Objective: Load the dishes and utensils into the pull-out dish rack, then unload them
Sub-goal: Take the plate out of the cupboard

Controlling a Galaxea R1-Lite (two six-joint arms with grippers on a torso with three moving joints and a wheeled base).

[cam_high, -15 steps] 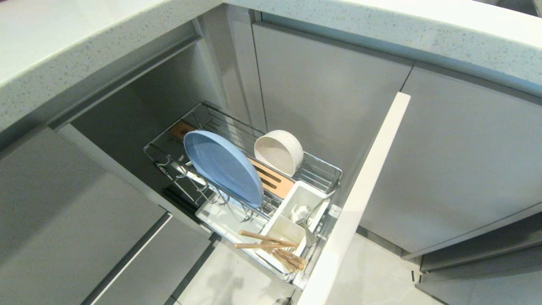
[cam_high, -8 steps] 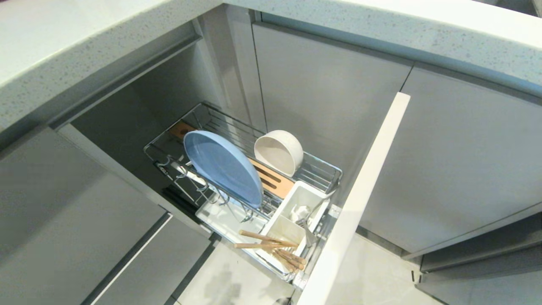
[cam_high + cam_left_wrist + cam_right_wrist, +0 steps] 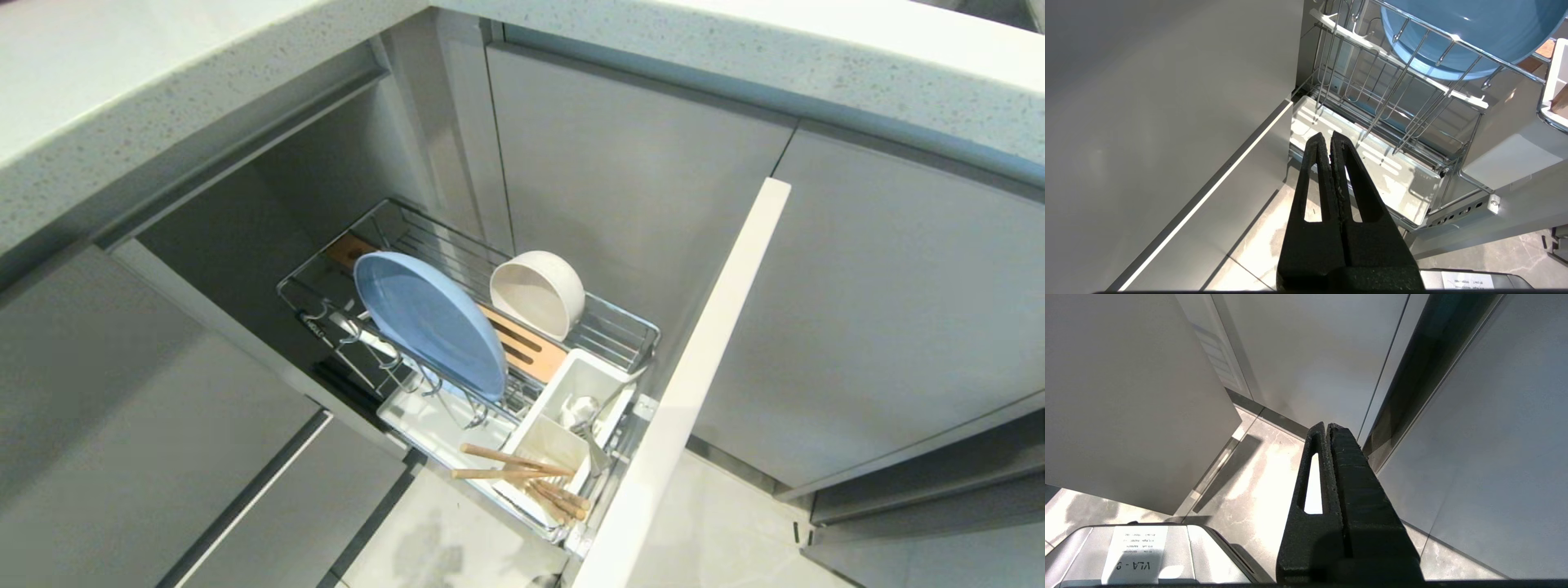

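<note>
The pull-out dish rack [image 3: 629, 322] stands drawn out from under the counter. A pale blue plate [image 3: 430, 321] leans upright in its prongs, and a white bowl [image 3: 539, 292] rests on its side behind it. In the white caddy [image 3: 563, 425] lie the wooden chopsticks [image 3: 522, 478] and the silver spoon [image 3: 589, 418]. My left gripper [image 3: 1328, 136] is shut and empty, low beside the rack's white tray [image 3: 1404, 192], under the blue plate [image 3: 1466, 36]. My right gripper [image 3: 1327, 426] is shut and empty, near the floor by the cabinet doors. Neither arm shows in the head view.
The rack's front panel [image 3: 694, 376] juts out toward me on the right. Grey cabinet fronts [image 3: 147, 441] flank the opening, and the speckled countertop [image 3: 122, 73] overhangs it. Tiled floor [image 3: 457, 539] lies below the rack. My own base [image 3: 1139, 551] shows by the right gripper.
Nothing in the rack has moved. A faint shadow on the floor tiles below the rack has shifted slightly.
</note>
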